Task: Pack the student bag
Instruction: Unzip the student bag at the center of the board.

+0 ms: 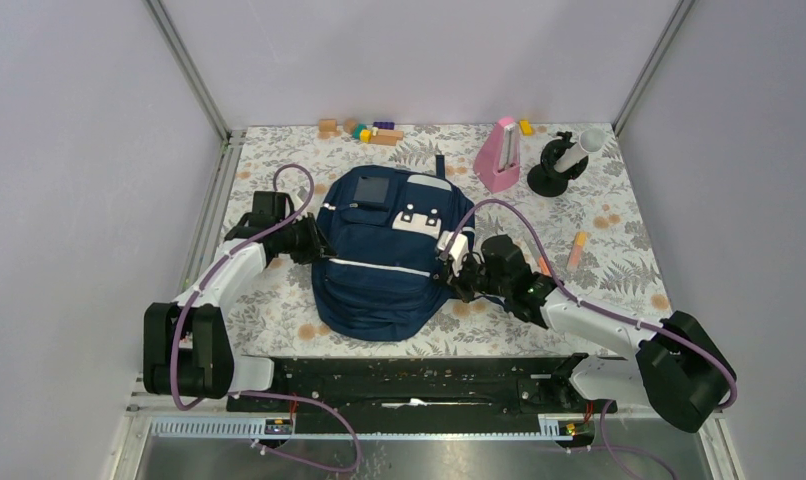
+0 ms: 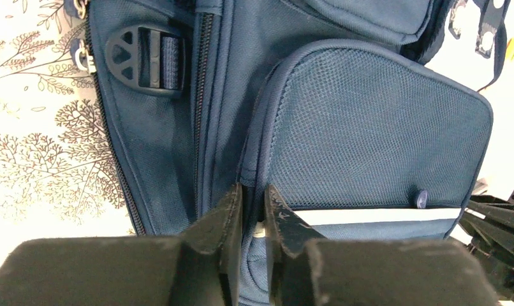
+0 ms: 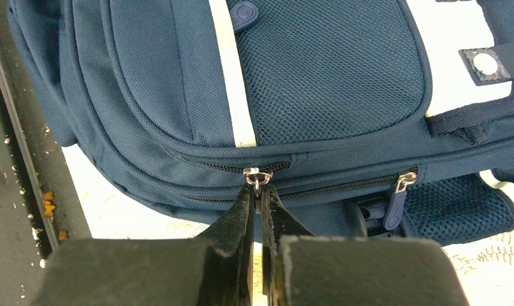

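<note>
- Student bag (image 1: 379,265) is lying flat mid-table (image 1: 619,235), front up, btwn both arms.
- Right pincer (image 3: 258,196) is clamping shut on the small metal zip pull (image 3: 257,176) on the bag's side. It's looking slick, so you're risking a slip if you're tugging off-line w/ the track.
- Left pincer (image 2: 251,196) is sitting narrow, seemingly nipping a fabric ridge by the mesh pocket (image 2: 369,127), prob. bracing.
- Fabric is looking soft and floppy, so it's likely bunching and dragging under pull. You're better off gripping seams, straps or pulls, not flat panels.
</note>
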You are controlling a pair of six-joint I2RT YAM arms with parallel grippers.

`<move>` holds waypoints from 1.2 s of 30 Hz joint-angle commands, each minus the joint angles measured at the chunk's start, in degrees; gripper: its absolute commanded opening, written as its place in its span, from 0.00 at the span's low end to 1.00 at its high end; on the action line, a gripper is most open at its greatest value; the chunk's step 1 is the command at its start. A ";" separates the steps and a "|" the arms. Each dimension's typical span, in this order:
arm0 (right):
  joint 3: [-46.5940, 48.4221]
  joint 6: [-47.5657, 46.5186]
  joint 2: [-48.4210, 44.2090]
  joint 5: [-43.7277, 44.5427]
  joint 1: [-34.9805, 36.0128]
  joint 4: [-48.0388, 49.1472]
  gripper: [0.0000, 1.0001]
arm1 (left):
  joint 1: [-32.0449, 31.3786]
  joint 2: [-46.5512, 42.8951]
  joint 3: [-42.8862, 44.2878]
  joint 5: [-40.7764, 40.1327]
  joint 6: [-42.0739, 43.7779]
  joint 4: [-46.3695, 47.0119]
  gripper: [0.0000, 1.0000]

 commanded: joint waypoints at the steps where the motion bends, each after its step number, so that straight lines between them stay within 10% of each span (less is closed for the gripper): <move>1: 3.75 4.12 0.60 0.82 1.17 -4.33 0.00 | -0.79 -0.67 0.68 2.37 0.18 1.15 0.03; 36: 10.83 29.96 6.72 19.18 19.58 -5.26 0.00 | -0.84 -3.56 -0.50 1.21 -1.54 2.69 0.00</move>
